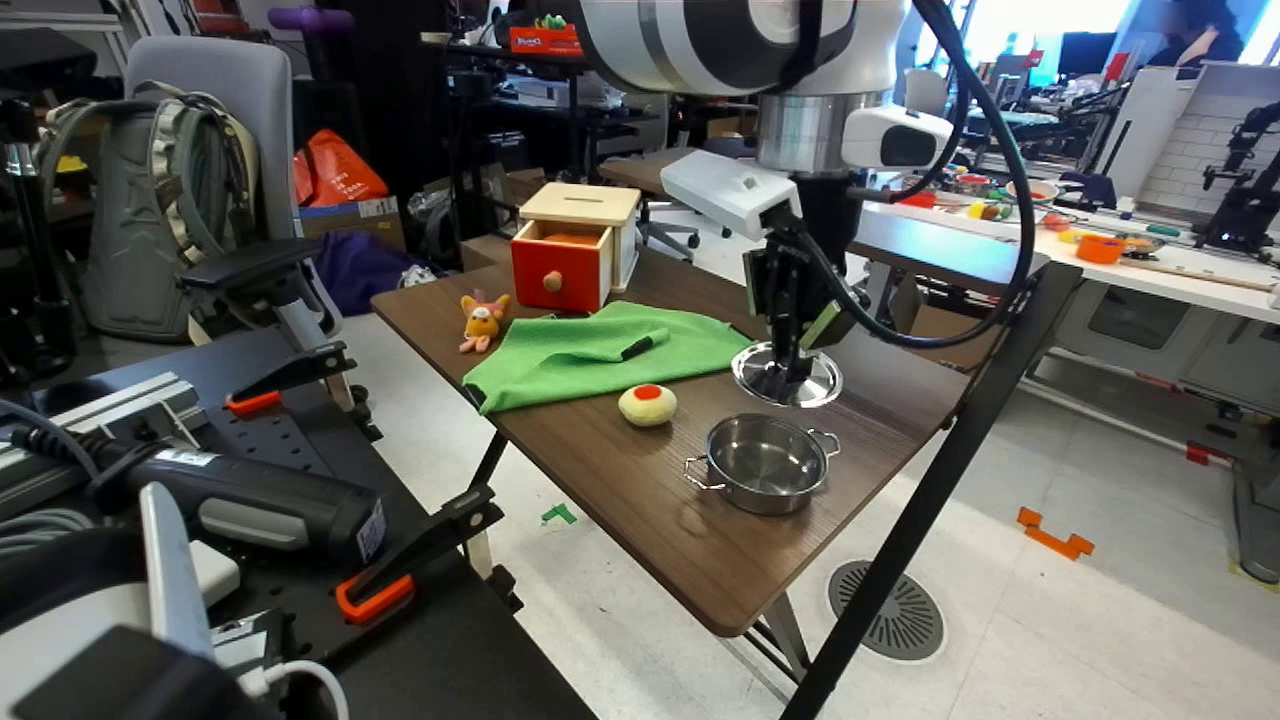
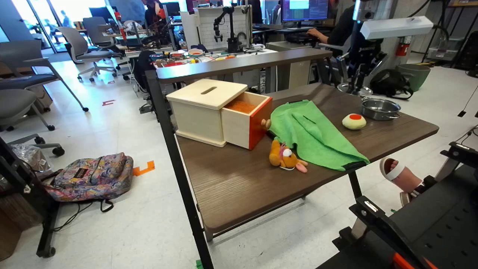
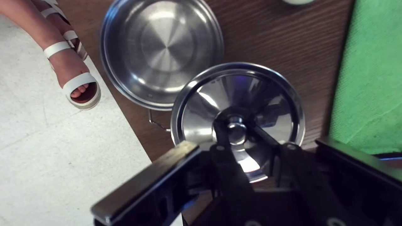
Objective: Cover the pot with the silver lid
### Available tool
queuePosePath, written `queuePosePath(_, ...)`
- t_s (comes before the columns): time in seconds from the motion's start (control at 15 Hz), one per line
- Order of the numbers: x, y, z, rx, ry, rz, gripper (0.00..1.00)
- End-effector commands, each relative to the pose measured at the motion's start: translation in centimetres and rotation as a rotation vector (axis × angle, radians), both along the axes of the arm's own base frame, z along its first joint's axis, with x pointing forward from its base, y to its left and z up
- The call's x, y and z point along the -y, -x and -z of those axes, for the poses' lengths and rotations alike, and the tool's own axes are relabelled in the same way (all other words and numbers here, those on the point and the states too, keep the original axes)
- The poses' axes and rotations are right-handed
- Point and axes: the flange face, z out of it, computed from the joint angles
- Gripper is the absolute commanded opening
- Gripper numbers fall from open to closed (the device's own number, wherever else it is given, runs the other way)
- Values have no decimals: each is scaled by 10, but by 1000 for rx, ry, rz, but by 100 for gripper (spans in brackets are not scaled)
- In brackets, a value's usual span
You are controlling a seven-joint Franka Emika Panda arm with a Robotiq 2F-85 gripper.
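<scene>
The pincer (image 3: 236, 125) is nearly closed, its fingertips (image 3: 222, 129) to either side of the knob (image 3: 237, 135), which it appears to have pinched. Beneath it hangs the silver lid (image 3: 238, 91), up off the worktop (image 1: 650, 510) and perhaps tipped a touch. So I'd call the grasp and the lift done, the covering not: the pot (image 3: 163, 53) sits uncovered at about half past ten from the lid in the wrist view, its edge partly hidden by the lid's rim, while in an exterior view the pot (image 1: 768, 465) lies at about six o'clock from it. What's left, as I judge it, is to carry the lid across, centre it, lower it and let go. Farther out, in an exterior view, the yellow toy (image 1: 648, 408) rests toward ten o'clock from the pot, the green cloth (image 1: 590, 358) and orange plush toy (image 1: 483, 325) beyond on much the same line, and the wooden box (image 1: 565, 208) between ten and eleven, its red drawer (image 1: 537, 265) partly pulled out.
</scene>
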Motion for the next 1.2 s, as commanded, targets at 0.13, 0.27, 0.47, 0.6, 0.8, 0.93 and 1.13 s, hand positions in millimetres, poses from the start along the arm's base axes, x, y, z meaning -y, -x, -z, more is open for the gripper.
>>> queuePosePath(0.13,-10,48,-19,-24,-35,-43,6)
queuePosePath(0.27,-7,52,-17,-46,-38,-18,6)
queuePosePath(0.47,0,54,-12,-72,-38,11,6)
queuePosePath(0.6,8,52,-5,-89,-27,45,6)
queuePosePath(0.8,18,49,0,-96,-22,91,6)
queuePosePath(0.93,23,46,4,-94,-15,121,6)
queuePosePath(1.13,26,39,10,-103,-10,157,6)
